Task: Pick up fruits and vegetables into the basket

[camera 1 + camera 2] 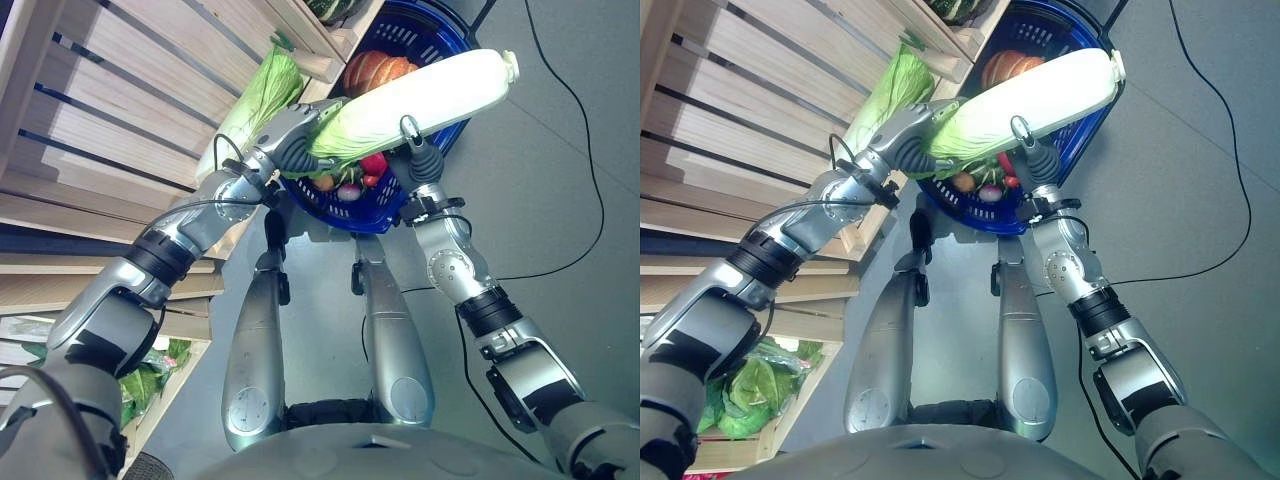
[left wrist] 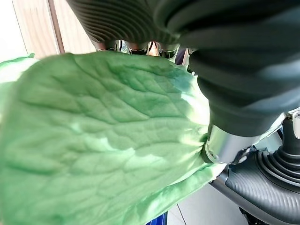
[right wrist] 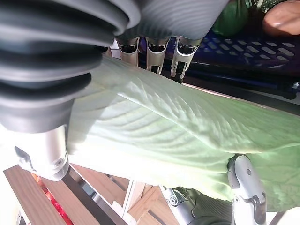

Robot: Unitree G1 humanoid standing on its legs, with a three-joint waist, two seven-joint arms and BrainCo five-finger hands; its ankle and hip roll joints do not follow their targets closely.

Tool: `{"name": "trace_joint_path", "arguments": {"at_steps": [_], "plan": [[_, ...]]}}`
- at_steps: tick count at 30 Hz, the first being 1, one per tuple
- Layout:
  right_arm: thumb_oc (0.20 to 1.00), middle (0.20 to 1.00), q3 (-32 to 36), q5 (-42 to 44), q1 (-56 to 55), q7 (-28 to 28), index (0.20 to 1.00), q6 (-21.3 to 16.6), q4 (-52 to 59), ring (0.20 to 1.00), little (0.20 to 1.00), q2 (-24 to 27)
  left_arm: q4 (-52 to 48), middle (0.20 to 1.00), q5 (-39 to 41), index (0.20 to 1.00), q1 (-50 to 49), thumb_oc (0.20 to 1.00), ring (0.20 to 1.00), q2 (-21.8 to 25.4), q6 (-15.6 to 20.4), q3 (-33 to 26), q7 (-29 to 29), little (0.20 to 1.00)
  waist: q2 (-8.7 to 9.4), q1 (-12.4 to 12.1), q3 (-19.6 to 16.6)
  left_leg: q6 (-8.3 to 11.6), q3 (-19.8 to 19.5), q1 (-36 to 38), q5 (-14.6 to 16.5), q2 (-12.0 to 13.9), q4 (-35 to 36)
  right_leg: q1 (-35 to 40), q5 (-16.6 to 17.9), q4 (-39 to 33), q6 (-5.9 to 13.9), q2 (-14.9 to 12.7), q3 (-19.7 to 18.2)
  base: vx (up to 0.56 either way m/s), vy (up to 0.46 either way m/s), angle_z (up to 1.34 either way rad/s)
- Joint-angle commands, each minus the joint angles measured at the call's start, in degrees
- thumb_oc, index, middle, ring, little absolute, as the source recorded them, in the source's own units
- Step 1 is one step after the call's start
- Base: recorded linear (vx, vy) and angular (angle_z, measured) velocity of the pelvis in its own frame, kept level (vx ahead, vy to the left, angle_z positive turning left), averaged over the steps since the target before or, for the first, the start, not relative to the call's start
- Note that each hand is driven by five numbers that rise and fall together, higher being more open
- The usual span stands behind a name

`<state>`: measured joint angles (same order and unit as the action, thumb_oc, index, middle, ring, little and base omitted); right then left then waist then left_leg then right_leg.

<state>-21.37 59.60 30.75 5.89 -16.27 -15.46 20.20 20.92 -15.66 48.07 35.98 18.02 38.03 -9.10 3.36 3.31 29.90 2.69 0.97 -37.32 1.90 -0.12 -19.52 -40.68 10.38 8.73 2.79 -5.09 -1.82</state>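
A long napa cabbage (image 1: pixel 420 95), white at one end and leafy green at the other, hangs level just above the blue basket (image 1: pixel 352 216). My left hand (image 1: pixel 290 140) is curled round its green leafy end (image 2: pixel 93 140). My right hand (image 1: pixel 420 155) grips it from below near the middle, with the thumb over the leaf (image 3: pixel 187 140) and fingers under it. The basket holds an orange squash (image 1: pixel 375 70), red vegetables (image 1: pixel 372 165) and other small produce.
Wooden slatted shelves (image 1: pixel 110 120) run along the left, and a second napa cabbage (image 1: pixel 262 95) lies on one beside the basket. Leafy greens (image 1: pixel 150 375) sit in a lower crate at the bottom left. Grey floor (image 1: pixel 560 170) spreads to the right.
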Motion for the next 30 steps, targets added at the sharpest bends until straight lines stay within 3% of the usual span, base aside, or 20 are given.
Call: {"name": "trace_joint_path", "arguments": {"at_steps": [1, 3, 4, 5, 6, 15, 30], "plan": [[0.2, 0.2, 1.29, 1.25, 1.7, 5.47, 0.2, -4.27, 9.55, 0.2, 0.2, -0.39, -4.85, 0.2, -0.44, 0.2, -1.9, 0.2, 0.2, -0.47, 0.13, -0.36, 0.6, 0.2, -2.33, -0.01, -0.1, 0.45, -1.47, 1.2, -4.33, -1.46, 7.03, 3.37, -6.03, 4.81, 3.45, 1.09, 4.34, 0.0, 0.0, 0.0], [0.2, 0.2, 1.04, 1.12, 1.68, 5.56, 0.2, -4.42, 9.42, 0.2, 0.2, -0.49, -4.44, 0.2, -0.32, 0.2, -1.86, 0.2, 0.2, -0.55, -0.8, -0.31, -0.28, 0.2, -2.39, 0.0, -0.1, 0.45, -1.52, 1.11, -4.34, -1.48, 6.96, 3.22, -6.04, 4.95, 3.45, 1.12, 4.34, 0.0, 0.0, 0.0], [0.2, 0.2, 1.06, 1.13, 1.71, 5.58, 0.2, -4.39, 9.37, 0.2, 0.2, -0.51, -4.24, 0.586, -0.34, 0.586, -1.99, 0.586, 0.586, -0.73, -1.46, -0.46, -0.83, 0.586, -2.39, -0.03, -0.1, 0.41, -1.56, 1.13, -4.34, -1.51, 7.01, 3.23, -6.07, 4.92, 3.44, 1.11, 4.37, 0.0, 0.0, 0.0], [0.2, 0.2, 1.03, 1.17, 1.72, 5.64, 0.2, -4.45, 9.34, 0.2, 0.2, -0.48, -4.08, 0.758, -0.25, 0.758, -2.09, 0.758, 0.758, -0.86, -1.81, -0.51, -0.84, 0.758, -2.39, -0.03, -0.1, 0.42, -1.57, 1.13, -4.34, -1.52, 7.02, 3.24, -6.09, 4.91, 3.43, 1.11, 4.37, 0.0, 0.0, 0.0], [0.2, 0.2, 0.93, 1.22, 1.74, 5.57, 0.2, -4.59, 9.42, 0.2, 0.2, -0.35, -4.06, 1.0, -0.28, 1.0, -2.31, 1.0, 1.0, -0.87, -1.94, -0.6, -1.34, 1.0, -2.37, -0.07, -0.1, 0.47, -1.61, 1.13, -4.35, -1.52, 7.04, 3.31, -6.11, 4.86, 3.43, 1.1, 4.36, 0.0, 0.0, 0.0], [0.2, 0.2, 0.77, 1.23, 1.75, 5.2, 0.2, -4.88, 9.39, 0.2, 0.2, -0.53, -2.74, 1.0, 1.49, 1.0, -4.38, 1.0, 1.0, -2.05, -4.66, -3.65, -11.11, 1.0, -2.23, -0.51, -0.1, 0.48, -1.92, 1.17, -4.4, -1.63, 6.99, 3.4, -6.28, 5.01, 3.46, 1.15, 4.63, 0.0, 0.0, 0.0], [0.2, 0.2, 2.48, -1.82, 0.89, 3.54, 0.2, -5.41, 9.4, 0.2, 0.2, -1.71, -0.71, 1.0, 6.56, 1.0, -8.46, 1.0, 1.0, -5.7, -2.42, -11.73, -22.03, 1.0, -2.15, -1.15, -0.1, 0.41, -2.55, 1.29, -4.39, -2.0, 7.01, 3.54, -6.74, 5.41, 3.2, 1.18, 5.16, 0.0, -0.001, 0.0]]}}
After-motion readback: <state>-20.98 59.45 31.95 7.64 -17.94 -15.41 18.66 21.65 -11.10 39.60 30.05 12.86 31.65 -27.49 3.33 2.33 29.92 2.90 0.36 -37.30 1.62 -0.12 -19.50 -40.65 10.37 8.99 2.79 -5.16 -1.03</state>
